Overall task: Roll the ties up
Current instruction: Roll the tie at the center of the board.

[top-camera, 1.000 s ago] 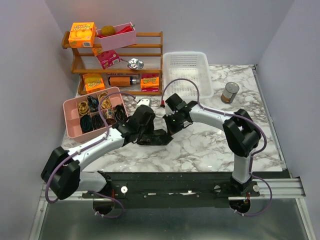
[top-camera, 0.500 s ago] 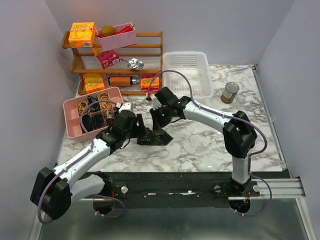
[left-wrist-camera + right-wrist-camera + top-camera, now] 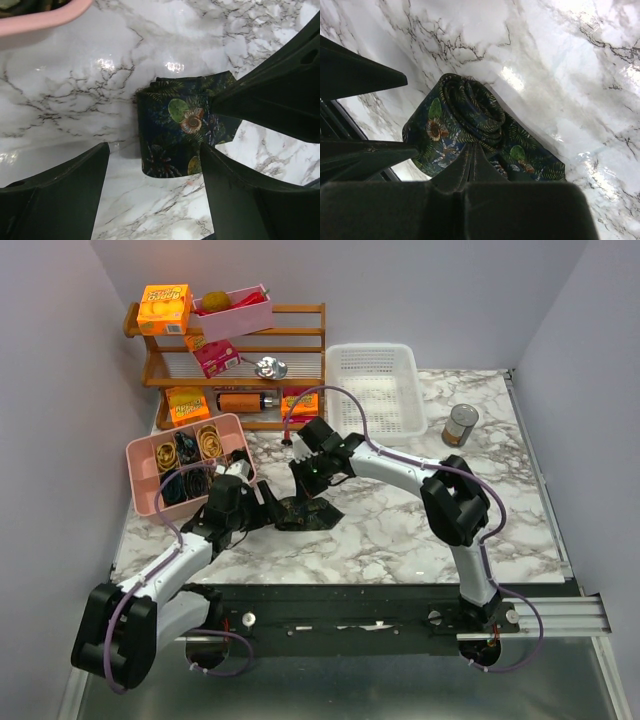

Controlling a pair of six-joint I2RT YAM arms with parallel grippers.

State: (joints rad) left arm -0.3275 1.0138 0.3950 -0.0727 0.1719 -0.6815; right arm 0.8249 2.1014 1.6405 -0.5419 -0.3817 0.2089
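One tie (image 3: 308, 512) lies rolled on the marble, dark blue fabric with green leaves and flowers; its loose end spreads flat beside the coil. In the left wrist view the tie (image 3: 175, 125) sits just ahead of my left gripper (image 3: 154, 150), whose fingers (image 3: 60, 190) stand wide apart with nothing between them. My left gripper (image 3: 265, 510) is just left of the roll. My right gripper (image 3: 472, 147) is shut, its joined tips resting on the tie (image 3: 465, 110) at the coil's edge. From above, the right gripper (image 3: 308, 490) leans in from behind the roll.
A pink compartment tray (image 3: 140, 455) with rolled ties and elastic loops stands at the left, its rim (image 3: 45, 17) close to the left gripper. Behind are a wooden shelf (image 3: 300, 365) with boxes, a white basket (image 3: 375, 390) and a can (image 3: 460, 425).
My left gripper has opened, come down and drawn back to the left. My right gripper has shifted left and sits on the roll, still shut.
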